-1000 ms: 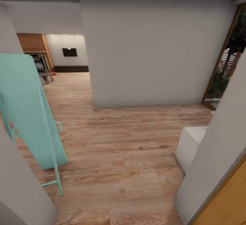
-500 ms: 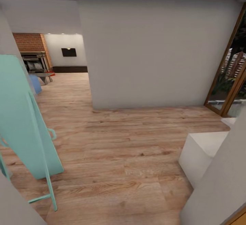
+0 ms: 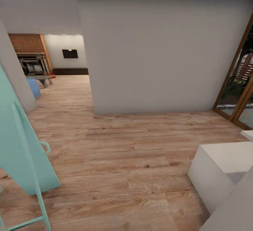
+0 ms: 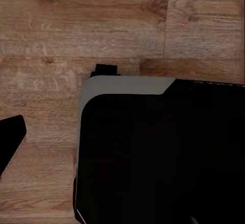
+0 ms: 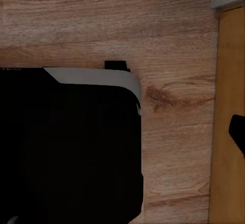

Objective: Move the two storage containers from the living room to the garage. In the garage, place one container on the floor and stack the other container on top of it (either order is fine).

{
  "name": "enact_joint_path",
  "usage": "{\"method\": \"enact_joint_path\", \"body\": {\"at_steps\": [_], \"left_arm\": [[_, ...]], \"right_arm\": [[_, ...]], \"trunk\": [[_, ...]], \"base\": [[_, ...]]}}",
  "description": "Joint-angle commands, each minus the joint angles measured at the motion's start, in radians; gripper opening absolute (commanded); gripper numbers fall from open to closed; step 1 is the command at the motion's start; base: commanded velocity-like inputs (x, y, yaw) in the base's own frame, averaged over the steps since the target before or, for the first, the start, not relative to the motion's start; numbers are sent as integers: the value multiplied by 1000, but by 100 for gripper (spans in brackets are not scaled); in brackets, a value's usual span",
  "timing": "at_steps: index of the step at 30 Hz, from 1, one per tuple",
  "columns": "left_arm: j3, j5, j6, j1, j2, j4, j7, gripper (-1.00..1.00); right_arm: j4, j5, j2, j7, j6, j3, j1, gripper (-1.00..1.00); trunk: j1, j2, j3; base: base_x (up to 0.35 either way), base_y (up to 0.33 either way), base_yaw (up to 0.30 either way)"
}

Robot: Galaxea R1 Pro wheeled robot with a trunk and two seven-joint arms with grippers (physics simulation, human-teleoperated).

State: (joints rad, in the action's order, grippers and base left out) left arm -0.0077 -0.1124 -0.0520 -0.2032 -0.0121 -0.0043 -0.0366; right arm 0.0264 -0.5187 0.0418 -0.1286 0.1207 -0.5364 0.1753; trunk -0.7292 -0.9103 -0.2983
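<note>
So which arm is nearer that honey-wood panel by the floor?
Right, probably. In the right wrist view the honey-wood panel sits just beyond the robot's dark base; in the left wrist view, plank floor lies beside that base.

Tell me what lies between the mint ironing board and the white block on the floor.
Head view: only bare wood plank floor between the ironing board and the white block.

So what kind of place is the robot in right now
Probably a hallway inside a house, opening toward a living room. Light wood plank flooring runs past a plain white wall to a far room with a brick fireplace and a black wall TV.
</note>
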Motion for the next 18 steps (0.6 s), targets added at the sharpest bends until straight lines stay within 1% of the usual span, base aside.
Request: {"method": "enact_joint_path", "body": {"at_steps": [1,18], "left_arm": [[-1,-10,-3,-1,0,1,-4,100],[-1,-10,-3,-1,0,1,-4,100]], "right_arm": [[3,-9,1,-1,5,-8,1,100],[3,-9,1,-2,5,-8,1,100]], "trunk": [[-1,-1,-1],[-1,-1,-1]], "base": [[322,0,0],[322,0,0]]}}
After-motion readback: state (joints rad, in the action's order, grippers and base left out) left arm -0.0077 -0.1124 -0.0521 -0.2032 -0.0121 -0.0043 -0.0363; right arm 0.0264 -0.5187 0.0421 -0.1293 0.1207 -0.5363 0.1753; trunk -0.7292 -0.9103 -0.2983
